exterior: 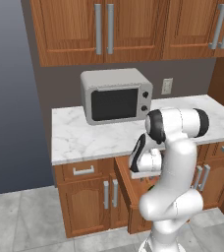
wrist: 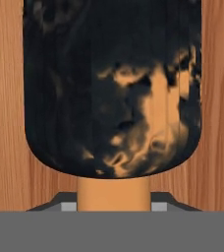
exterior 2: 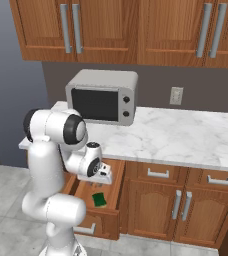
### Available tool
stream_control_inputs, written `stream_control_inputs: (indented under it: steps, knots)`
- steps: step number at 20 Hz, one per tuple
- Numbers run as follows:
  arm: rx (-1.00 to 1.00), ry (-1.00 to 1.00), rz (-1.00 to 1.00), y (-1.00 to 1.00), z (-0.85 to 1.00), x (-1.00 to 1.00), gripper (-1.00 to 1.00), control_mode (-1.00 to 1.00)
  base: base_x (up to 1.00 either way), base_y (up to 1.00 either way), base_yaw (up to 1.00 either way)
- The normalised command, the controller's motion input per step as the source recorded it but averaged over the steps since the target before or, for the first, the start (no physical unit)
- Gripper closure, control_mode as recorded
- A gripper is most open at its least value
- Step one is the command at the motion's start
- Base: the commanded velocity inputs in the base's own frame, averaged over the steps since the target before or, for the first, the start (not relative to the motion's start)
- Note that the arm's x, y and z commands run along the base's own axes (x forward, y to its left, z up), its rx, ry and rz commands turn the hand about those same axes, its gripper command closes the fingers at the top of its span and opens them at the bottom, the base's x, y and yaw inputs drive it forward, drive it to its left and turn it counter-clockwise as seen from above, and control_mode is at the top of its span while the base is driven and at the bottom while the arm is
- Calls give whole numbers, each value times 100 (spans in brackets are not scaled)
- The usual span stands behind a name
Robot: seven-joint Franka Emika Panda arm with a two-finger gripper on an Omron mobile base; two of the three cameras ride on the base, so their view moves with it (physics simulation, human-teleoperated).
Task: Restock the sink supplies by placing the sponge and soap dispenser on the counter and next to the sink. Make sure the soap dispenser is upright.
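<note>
The soap dispenser [wrist: 109,93], a black bottle mottled with orange, lies on the wooden floor of an open drawer [exterior 2: 117,192]. Its orange neck [wrist: 113,194] points toward the hand. My gripper [wrist: 113,204] reaches down into that drawer, and its two grey tips press on either side of the neck, shut on it. The hand [exterior 2: 102,174] hangs just below the counter [exterior 2: 186,135] edge. The green sponge [exterior 2: 99,199] lies flat in the same drawer, a little in front of the hand. The sink is out of view.
A grey microwave [exterior: 116,96] stands at the back of the marble counter [exterior: 79,140]. Wooden wall cabinets [exterior: 104,29] hang above it. Closed drawers and cabinet doors [exterior 2: 186,205] run to the right of the open drawer [exterior: 124,179]. An outlet [exterior 2: 176,95] sits on the wall.
</note>
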Motion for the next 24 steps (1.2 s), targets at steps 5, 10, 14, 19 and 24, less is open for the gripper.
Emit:
stream_control_inputs:
  steps: [5, 10, 14, 19, 24]
  knots:
    - [0, -8, 0, 0, 57, -49, 100, -100, 0, 0, 0]
    - [0, 0, 0, 0, 68, -53, 100, -100, 0, 0, 0]
    - [0, 2, 1, -1, 100, -30, 100, -100, 0, 0, 0]
    - [0, 24, 1, 0, 44, -35, 100, -100, 0, 0, 0]
    - [0, 18, 1, 0, 37, -46, 100, -100, 0, 0, 0]
